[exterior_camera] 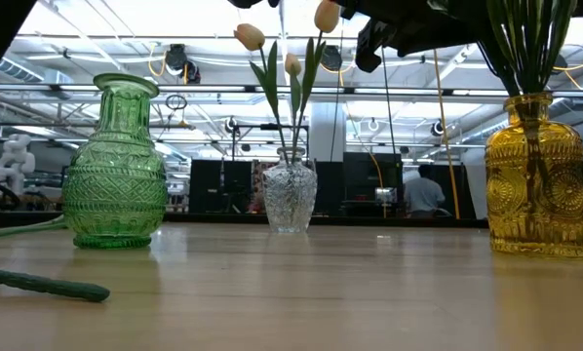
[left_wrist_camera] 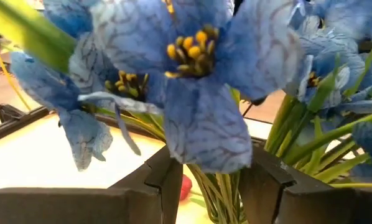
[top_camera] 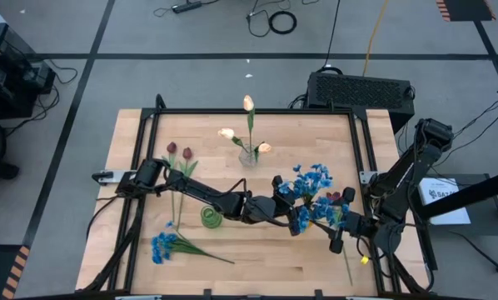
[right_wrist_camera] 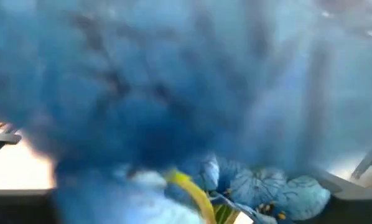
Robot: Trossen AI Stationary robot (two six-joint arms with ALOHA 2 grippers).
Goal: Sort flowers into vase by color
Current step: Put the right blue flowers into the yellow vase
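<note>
**Blue blooms fill the yellow vase; clear vase holds the cream tulips**

The yellow vase [exterior_camera: 537, 175] stands toward the right side of the table [top_camera: 257, 250], with green stems rising from its neck and a mass of blue flowers [top_camera: 311, 187] spreading above it. The left gripper [left_wrist_camera: 214, 180] reaches in at those stems; its fingers [left_wrist_camera: 167, 180] stand apart on either side of the bunch with the stems between them, not pressed together. The right gripper [top_camera: 339, 237] hangs just beside the yellow vase on its near-right side; it is open, and blue petals fill its wrist view.

Left of the yellow vase and farther back, the clear vase [exterior_camera: 290, 195] holds three cream-peach tulips [top_camera: 247, 103] on upright stems. Farther left still, the green vase [exterior_camera: 114, 166] stands with nothing visible in it.

Two dark red tulips [top_camera: 179, 152] lie on the table beyond the green vase. Another blue cluster [top_camera: 163, 246] lies flat near the front-left edge, well apart from the yellow vase.
</note>
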